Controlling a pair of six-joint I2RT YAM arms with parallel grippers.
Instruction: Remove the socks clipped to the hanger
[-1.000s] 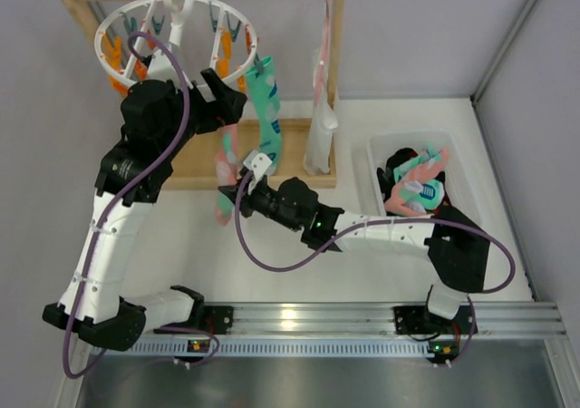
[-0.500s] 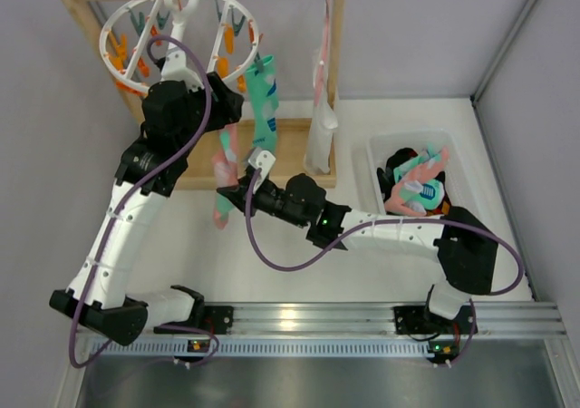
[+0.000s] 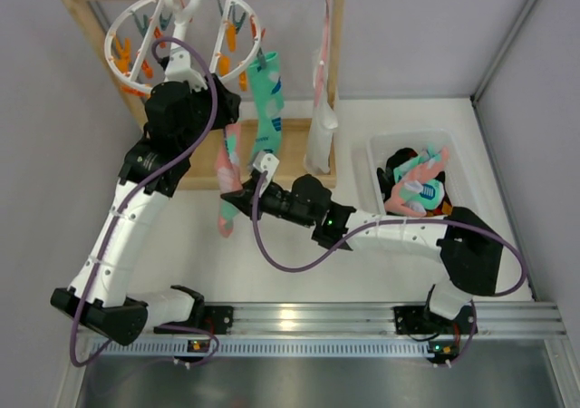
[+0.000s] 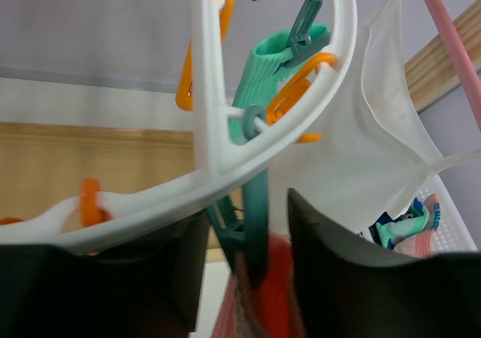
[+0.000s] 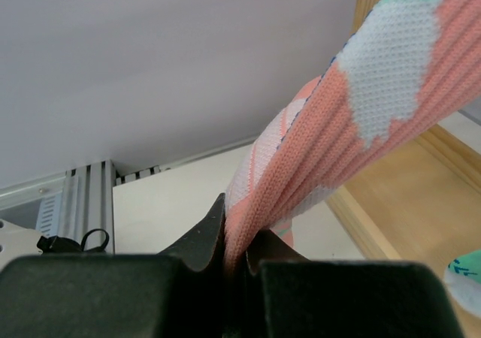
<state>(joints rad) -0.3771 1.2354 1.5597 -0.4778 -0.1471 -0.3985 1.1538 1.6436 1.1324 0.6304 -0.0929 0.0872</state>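
The white hanger [image 3: 138,29] hangs by its hook from the wooden rod, and its ring [image 4: 203,128] fills the left wrist view. A pink sock [image 3: 228,168] hangs from a teal clip [image 4: 252,225] on the ring. Beside it hangs a mint-green sock [image 3: 265,109], which also shows up close [image 4: 263,75]. My left gripper [image 3: 227,118] is up at the ring. Its jaws [image 4: 244,263] straddle the teal clip, with a gap left on the right side. My right gripper [image 3: 233,201] is shut on the pink sock's lower part [image 5: 361,113], which is pinched between the jaws [image 5: 242,251].
A long white-pink cloth [image 3: 322,127] hangs from the rod's right end. The wooden rack frame [image 3: 337,72] and its base board [image 3: 290,159] stand behind the socks. A clear bin [image 3: 381,150] at the right holds several loose socks. Grey walls close in left and right.
My left gripper stayed at the ring, and its jaws narrowed around the teal clip. The hanger tilted. My right gripper stayed shut on the pink sock and drifted slightly.
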